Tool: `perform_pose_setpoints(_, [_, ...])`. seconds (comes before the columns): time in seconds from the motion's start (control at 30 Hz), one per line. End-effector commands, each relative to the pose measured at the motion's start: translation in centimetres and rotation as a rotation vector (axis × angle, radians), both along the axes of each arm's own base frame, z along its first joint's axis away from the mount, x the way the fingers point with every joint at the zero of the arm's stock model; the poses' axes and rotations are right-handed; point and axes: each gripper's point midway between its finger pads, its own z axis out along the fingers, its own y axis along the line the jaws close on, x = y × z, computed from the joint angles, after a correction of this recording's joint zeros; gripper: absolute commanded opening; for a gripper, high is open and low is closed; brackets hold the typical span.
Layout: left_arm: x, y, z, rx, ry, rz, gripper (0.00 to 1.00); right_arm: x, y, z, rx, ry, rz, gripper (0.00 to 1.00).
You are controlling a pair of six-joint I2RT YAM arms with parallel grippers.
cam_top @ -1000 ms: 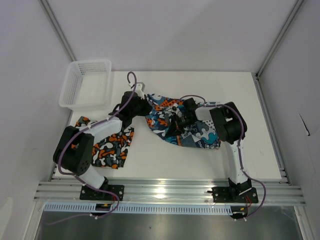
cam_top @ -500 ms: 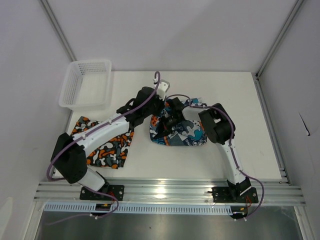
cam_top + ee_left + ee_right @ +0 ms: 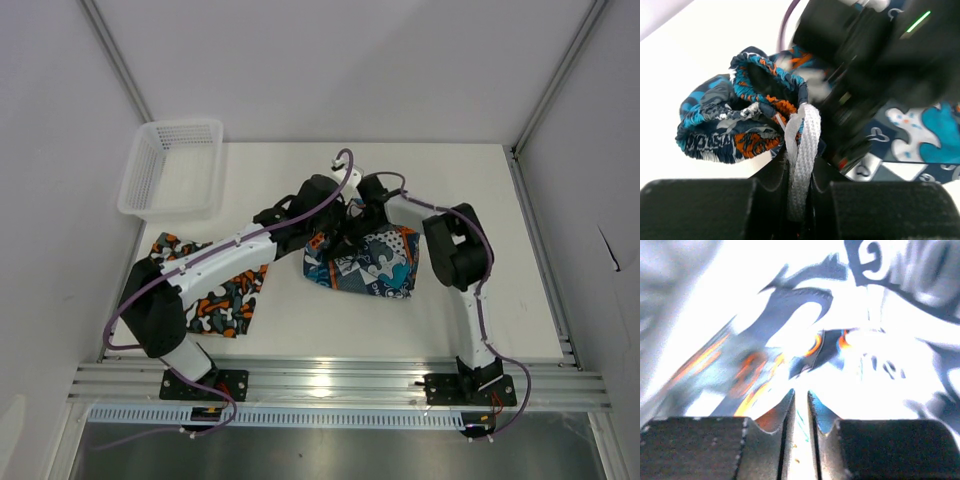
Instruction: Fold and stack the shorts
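While camouflage shorts [image 3: 215, 295] lie flat beside the basket [image 3: 172, 170], teal shorts [image 3: 375, 265] farther right are mid-fold, unstacked; left gripper [image 3: 799, 172] clamps their drawstring [image 3: 802, 145]; whether right gripper [image 3: 801, 397] holds cloth, I cannot tell.

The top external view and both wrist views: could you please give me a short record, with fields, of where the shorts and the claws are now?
teal-blue shorts: bunched and partly folded in the middle of the table
camouflage shorts: lying flat at the near left
left claw: shut on the teal-blue shorts at their white drawstring
right claw: jaws a narrow slit apart, right against the teal-blue shorts; grip unclear
basket: far left corner
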Motion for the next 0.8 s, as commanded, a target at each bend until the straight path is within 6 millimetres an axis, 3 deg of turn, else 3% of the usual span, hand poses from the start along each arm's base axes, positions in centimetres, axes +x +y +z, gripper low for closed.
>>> perform_pose_setpoints(0.0, [1.1, 0.5, 4.7, -0.02, -0.113, 0.039, 0.0, 3.1, -4.4, 4.1, -0.085, -0.097, -0.122, 0.18])
perform_pose_setpoints(0.1, [1.3, 0.9, 4.9, 0.001, -0.121, 0.056, 0.0, 3.8, -7.4, 4.9, -0.112, -0.133, -0.182, 0.19])
perform_pose_setpoints(0.17, [1.3, 1.0, 4.9, 0.009, -0.121, 0.06, 0.0, 4.6, -10.4, 5.9, -0.136, -0.178, -0.253, 0.22])
perform_pose_setpoints(0.23, [1.2, 0.8, 4.9, 0.019, -0.126, 0.057, 0.0, 5.1, -14.3, 5.3, -0.255, -0.23, -0.311, 0.3])
perform_pose_setpoints(0.33, [0.9, 0.5, 5.0, 0.05, -0.149, 0.067, 0.0, 4.1, -18.3, 5.5, -0.349, -0.262, -0.361, 0.4])
perform_pose_setpoints(0.47, [0.6, -0.4, 5.0, 0.093, -0.164, 0.065, 0.0, 3.4, -23.1, 4.0, -0.554, -0.308, -0.436, 0.59])
perform_pose_setpoints(0.57, [0.6, -0.9, 4.8, 0.132, -0.179, 0.077, 0.0, 3.1, -24.7, 2.5, -0.63, -0.306, -0.458, 0.55])
perform_pose_setpoints(0.77, [-0.1, -2.2, 4.6, 0.158, -0.181, 0.06, 0.0, 3.9, -25.3, 0.1, -0.71, -0.308, -0.452, 0.46])
